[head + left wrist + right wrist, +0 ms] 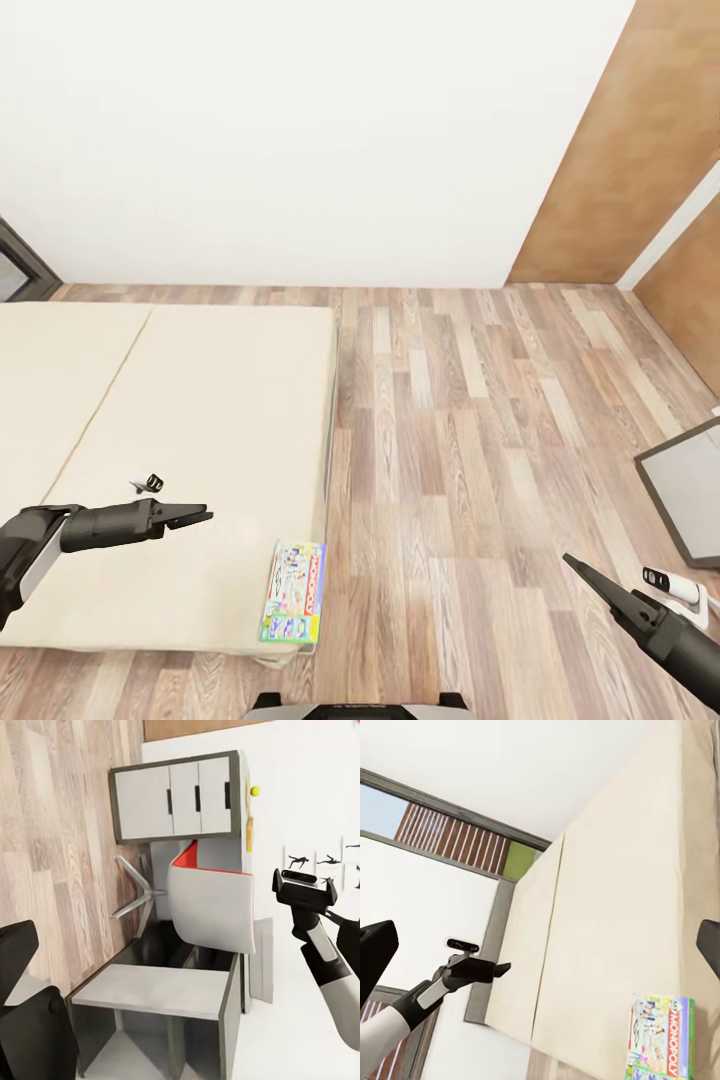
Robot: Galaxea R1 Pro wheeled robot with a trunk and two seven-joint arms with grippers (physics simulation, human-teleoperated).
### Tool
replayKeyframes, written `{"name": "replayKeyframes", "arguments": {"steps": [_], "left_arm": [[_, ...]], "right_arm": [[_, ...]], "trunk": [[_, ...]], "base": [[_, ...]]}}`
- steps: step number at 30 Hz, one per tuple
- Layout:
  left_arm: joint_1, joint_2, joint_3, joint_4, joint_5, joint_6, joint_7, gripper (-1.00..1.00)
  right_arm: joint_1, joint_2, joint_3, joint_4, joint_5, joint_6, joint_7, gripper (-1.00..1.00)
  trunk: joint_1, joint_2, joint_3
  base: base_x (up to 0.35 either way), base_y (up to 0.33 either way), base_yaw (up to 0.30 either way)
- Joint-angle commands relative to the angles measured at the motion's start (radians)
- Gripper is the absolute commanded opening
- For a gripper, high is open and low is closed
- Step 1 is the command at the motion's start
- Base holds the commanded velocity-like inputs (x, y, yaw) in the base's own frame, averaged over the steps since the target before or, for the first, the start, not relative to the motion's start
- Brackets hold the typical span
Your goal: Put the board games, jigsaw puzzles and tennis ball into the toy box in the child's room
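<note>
Cream bed (pixel 200 400), plank floor (pixel 480 420), white wall (pixel 300 130)

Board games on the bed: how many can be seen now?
1. One Monopoly box lies flat at the near corner of the bed, close to its edge. No second game shows on the visible mattress; part of the bed is outside the pictures.

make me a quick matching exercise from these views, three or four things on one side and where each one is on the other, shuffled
Things:
1. Monopoly box
2. tennis ball
3. left gripper
4. right gripper

Places:
A. over the wood-plank floor
B. on the grey desk with the drawer unit
C. on the bed's near corner
D. above the cream mattress

Pairs: 1-C, 2-B, 3-D, 4-A
</note>
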Motion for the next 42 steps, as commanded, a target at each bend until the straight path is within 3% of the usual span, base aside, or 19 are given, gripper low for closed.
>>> {"name": "replayKeyframes", "arguments": {"steps": [1,42], "left_arm": [[-0.001,0.001,-0.005,0.0,0.004,0.011,-0.003,1.0],[-0.001,-0.005,-0.004,0.0,0.004,0.011,-0.003,1.0]], "right_arm": [[0.0,0.0,0.0,-0.001,-0.006,0.008,-0.001,1.0],[-0.001,0.001,0.001,0.0,-0.006,0.007,-0.005,1.0]], "trunk": [[0.001,-0.002,0.0],[0.001,-0.002,0.067]], "base": [[0.0,0.0,0.0],[0.0,0.0,0.0]]}}
